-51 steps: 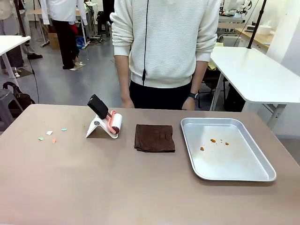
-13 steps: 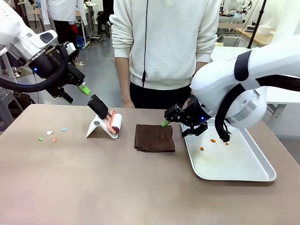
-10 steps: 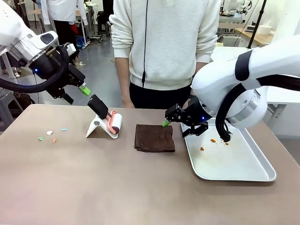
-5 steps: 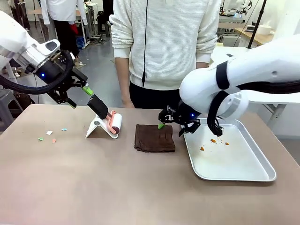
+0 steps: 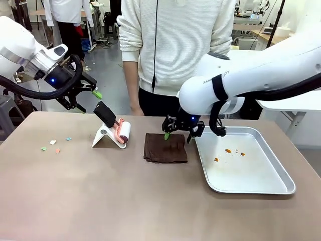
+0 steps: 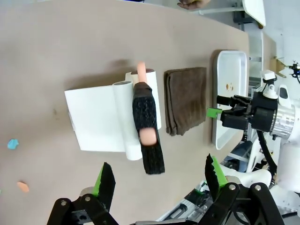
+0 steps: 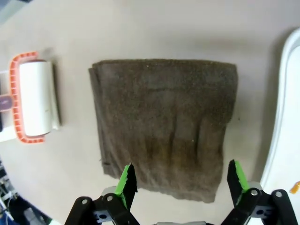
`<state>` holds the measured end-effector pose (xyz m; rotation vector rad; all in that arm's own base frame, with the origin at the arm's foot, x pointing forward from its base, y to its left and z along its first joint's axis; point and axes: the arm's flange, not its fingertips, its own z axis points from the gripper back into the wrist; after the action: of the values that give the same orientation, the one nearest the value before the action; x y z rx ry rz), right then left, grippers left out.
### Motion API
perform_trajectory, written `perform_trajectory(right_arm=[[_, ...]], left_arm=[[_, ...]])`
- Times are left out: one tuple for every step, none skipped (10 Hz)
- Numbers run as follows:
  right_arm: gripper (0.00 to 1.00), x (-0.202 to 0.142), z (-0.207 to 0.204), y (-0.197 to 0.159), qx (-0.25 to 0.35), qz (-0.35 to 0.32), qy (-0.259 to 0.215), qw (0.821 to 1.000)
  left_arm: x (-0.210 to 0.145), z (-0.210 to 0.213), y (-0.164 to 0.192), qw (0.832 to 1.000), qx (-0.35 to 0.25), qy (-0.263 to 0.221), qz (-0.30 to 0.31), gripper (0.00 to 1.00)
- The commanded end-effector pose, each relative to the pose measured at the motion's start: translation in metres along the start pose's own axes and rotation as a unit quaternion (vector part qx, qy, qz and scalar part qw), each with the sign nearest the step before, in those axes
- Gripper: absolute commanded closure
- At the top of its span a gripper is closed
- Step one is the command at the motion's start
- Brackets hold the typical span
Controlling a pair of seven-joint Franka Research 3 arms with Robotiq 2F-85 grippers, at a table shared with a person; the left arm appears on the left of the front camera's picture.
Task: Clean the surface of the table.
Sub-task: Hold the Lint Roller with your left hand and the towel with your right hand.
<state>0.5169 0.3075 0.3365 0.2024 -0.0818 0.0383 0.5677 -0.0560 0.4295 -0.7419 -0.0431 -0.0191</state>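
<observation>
Now, both open: our right gripper (image 7: 180, 182) over the brown cloth (image 7: 164, 122), left gripper (image 6: 159, 176) above the lint roller (image 6: 143, 129), so we should drop centred, then pinch firmly.

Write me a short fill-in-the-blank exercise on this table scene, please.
The right hand is open above the folded brown ____.
The lint roller rests on a ____ stand.
Orange crumbs lie in the silver ____.
The left hand near the lint roller is wide ____.
Missing words: cloth, white, tray, open.
</observation>
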Motion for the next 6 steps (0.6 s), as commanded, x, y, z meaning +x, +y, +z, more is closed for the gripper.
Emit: perform_trajectory(right_arm=[[0.0,0.015,-0.014,0.019,-0.045,-0.013,0.0,0.999],[0.0,0.014,-0.023,0.022,-0.049,-0.021,-0.007,0.999],[0.0,0.016,-0.031,0.024,-0.076,-0.047,-0.025,0.996],[0.0,0.017,-0.039,0.025,-0.091,-0.057,-0.03,0.994],[0.0,0.018,-0.044,0.025,-0.101,-0.067,-0.033,0.992],[0.0,0.019,-0.047,0.024,-0.115,-0.084,-0.04,0.989]], left_arm=[[0.009,-0.011,-0.009,1.0,0.012,0.005,0.006,0.0],[0.011,-0.016,-0.013,1.0,0.022,0.007,0.002,0.0],[0.013,-0.019,-0.017,1.0,0.03,0.003,0.001,0.0],[0.016,-0.021,-0.02,0.999,0.036,0.004,-0.002,0.0],[0.018,-0.023,-0.021,0.999,0.046,0.006,0.002,0.0],[0.018,-0.026,-0.02,0.999,0.049,0.013,0.009,0.0]])
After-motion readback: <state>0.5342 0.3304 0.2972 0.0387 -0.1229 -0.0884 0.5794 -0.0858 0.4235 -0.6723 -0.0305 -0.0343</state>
